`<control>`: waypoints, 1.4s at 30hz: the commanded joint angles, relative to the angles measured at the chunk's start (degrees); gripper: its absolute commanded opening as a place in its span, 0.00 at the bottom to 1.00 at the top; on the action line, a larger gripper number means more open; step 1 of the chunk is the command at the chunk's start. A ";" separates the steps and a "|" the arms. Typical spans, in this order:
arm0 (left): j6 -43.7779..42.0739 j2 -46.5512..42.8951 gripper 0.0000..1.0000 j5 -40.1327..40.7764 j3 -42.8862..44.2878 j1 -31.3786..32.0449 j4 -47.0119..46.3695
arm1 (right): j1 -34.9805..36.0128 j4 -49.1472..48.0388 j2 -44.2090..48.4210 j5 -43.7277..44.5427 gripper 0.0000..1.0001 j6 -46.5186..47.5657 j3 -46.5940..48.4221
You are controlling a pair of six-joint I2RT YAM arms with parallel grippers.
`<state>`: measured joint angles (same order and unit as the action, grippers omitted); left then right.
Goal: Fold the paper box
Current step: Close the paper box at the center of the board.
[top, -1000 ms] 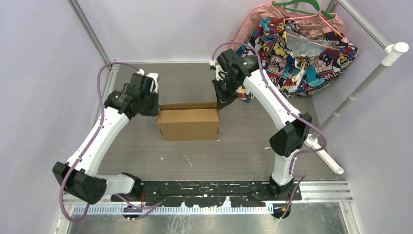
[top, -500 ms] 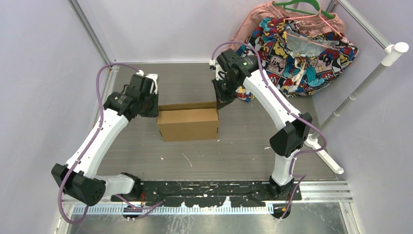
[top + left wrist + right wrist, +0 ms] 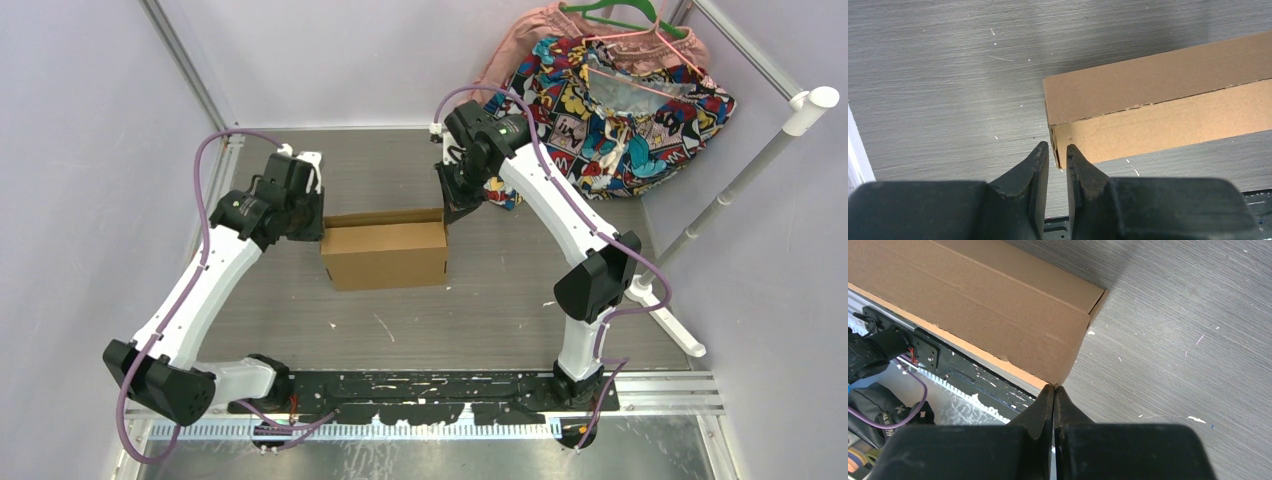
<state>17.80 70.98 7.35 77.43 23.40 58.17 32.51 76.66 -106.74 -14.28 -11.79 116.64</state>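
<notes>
the grey bench (image 3: 480, 300) carries nearly everything here; the comic-print cloth (image 3: 620, 105) is heaped past its far right corner, well apart from the work, and looks like clutter rather than part of the job. the paper box (image 3: 386, 252) sits near the middle of the bench, a little toward the far edge, already formed into a shallow closed shape with a narrow strip of cardboard (image 3: 385, 215) standing along its far side. the two arms flank it, one at each far corner, probably to steady both ends at once so it does not skid while that last strip is worked. the right gripper (image 3: 1053, 388) has its tip at the box's far right corner, its fingers (image 3: 1045, 412) pressed together with the corner of the cardboard flap between them, so it seems to be holding rather than bracing or pushing. the left gripper (image 3: 1054, 149) sits at the far left corner, its fingers (image 3: 1034, 172) slightly spread, the corner edge just at the mouth of the gap; whether they touch it i cannot tell.
</notes>
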 commanded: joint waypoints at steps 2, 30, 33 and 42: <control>-0.22 -2.11 0.22 2.54 1.16 0.24 0.80 | 0.15 -1.51 3.20 -1.02 0.01 -0.07 0.28; 9.45 1.14 0.04 2.32 4.60 18.33 -2.05 | -0.08 -1.42 3.60 -0.95 0.01 -0.04 0.02; 10.18 2.96 0.03 3.78 3.95 20.91 -3.70 | -0.08 -1.34 3.79 -1.01 0.01 -0.07 -0.16; 10.49 6.87 0.02 9.27 2.76 25.20 -8.05 | -0.15 -1.90 4.16 -1.39 0.01 -0.09 -0.80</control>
<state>27.35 77.12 12.49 80.53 47.35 54.89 32.49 76.25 -106.32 -14.33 -11.77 115.72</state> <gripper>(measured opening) 0.031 0.060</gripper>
